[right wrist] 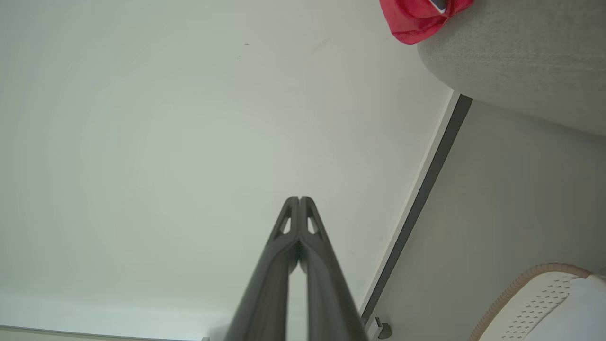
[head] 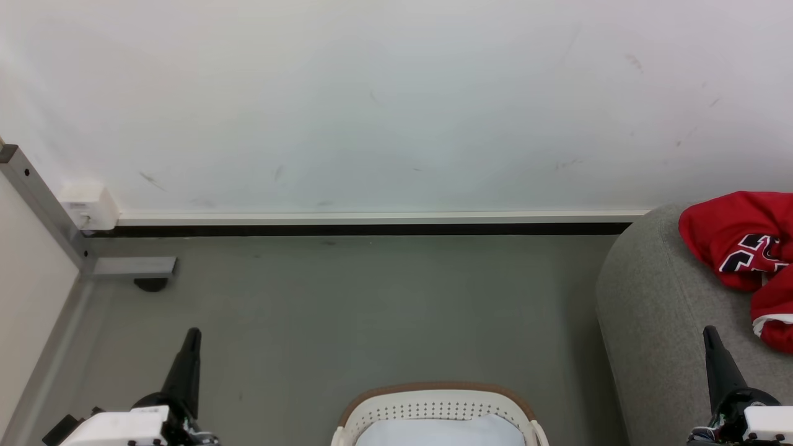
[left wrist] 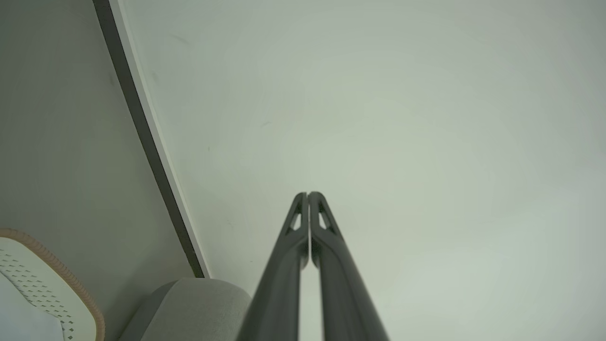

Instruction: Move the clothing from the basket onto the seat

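Grey floor [head: 372,310] bears basket [head: 437,388], pale bottom showing; clothing [head: 734,229] lies on seat [head: 650,322].

The right gripper [right wrist: 299,199], two long dark fingers pressed together and empty, is well apart from the light grey fabric sofa [right wrist: 521,61]. Soft bright red clothing [right wrist: 416,21] lies on the sofa's rounded edge. The white perforated plastic basket [right wrist: 535,303], tan-rimmed, stands apart from the sofa.

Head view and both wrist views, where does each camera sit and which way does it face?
Head view: on the head, facing forward and down at wall, floor, basket, seat; left claw and right claw, shut, in the bottom corners.
Left wrist view: on that wrist, looking along its shut claw toward the wall.
Right wrist view: likewise, its shut claw toward the wall.
Shared: head and right wrist views both show clothing on the seat.
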Motion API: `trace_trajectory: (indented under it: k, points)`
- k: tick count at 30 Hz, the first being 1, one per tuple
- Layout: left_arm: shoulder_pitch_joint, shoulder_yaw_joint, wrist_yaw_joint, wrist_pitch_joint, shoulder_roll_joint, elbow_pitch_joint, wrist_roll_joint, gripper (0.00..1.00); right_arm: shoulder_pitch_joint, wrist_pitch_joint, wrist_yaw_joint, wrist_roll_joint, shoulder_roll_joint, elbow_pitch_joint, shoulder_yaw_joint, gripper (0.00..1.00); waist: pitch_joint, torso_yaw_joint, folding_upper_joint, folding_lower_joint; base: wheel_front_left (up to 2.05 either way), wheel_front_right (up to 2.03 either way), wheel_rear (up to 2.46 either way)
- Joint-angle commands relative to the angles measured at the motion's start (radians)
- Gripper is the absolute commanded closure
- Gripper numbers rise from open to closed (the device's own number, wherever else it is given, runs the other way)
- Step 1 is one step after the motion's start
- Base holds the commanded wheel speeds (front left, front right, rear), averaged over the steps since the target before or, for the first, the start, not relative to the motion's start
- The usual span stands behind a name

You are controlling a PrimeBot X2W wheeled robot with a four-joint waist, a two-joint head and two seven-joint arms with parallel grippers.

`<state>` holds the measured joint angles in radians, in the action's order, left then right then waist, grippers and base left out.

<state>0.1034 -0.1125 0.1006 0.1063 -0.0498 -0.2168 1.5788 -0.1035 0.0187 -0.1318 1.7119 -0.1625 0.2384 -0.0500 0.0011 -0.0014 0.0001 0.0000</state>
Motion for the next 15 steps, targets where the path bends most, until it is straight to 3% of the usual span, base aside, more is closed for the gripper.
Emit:
trace_trajectory:
  k: [1,15]
  points:
    - [0.011,-0.004,-0.003,0.006,-0.002,0.005,0.017,1.0,-0.015,-0.004,0.002,0.022,-0.011,-0.003,0.006,1.0,0.0,0.0,-0.0001,0.0,0.0,0.0,0.0]
    - [0.012,-0.005,-0.003,0.012,-0.001,0.004,0.039,1.0,-0.014,-0.004,0.002,0.043,-0.015,-0.003,0.004,1.0,-0.002,0.001,-0.0001,0.0,0.0,0.0,0.0]
